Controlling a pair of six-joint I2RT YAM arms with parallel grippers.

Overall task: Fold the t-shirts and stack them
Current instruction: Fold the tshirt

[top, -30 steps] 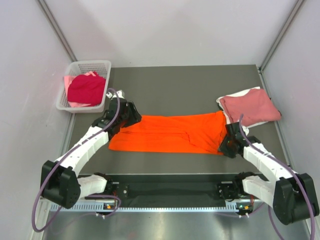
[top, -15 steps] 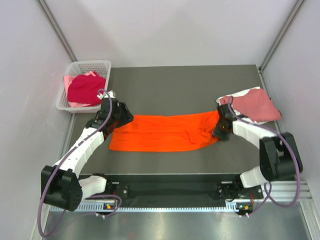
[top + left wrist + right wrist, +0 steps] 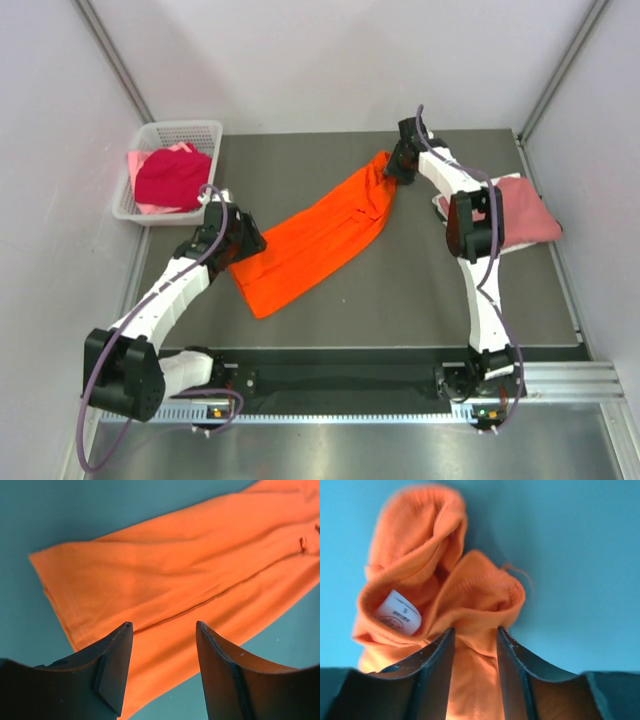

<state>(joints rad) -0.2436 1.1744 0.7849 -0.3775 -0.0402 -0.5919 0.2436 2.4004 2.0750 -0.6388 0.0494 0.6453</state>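
Orange shirt (image 3: 320, 235) lies on the table (image 3: 300, 160) as a long narrow band, set diagonally from the near left toward the far centre. Its cloth is bright, plain and soft. The near-left end lies flat with a straight hem and a squared corner. A stitched seam (image 3: 225, 592) runs lengthwise along the band, and shallow creases follow the same line. The far end is gathered into a rumpled bunch with the neck opening turned outward, where a white label (image 3: 397, 612) marked S shows inside the collar. My right pincer (image 3: 475, 635) is clamped narrowly on that bunch, with cloth pressed between both fingers (image 3: 437, 670); seen from above, this pincer (image 3: 392, 168) sits at the far end of the band, arm fully extended. My left pincer (image 3: 162, 627) stands with its jaws apart over the near-left end, flat cloth visible between them and nothing pinched; from above it (image 3: 245, 243) is at the band's left edge. A crimson shirt (image 3: 172, 175) is heaped in the basket (image 3: 165, 130) at the far left. A rose shirt (image 3: 525, 212) lies folded at the right side of the table, well apart from the orange band.
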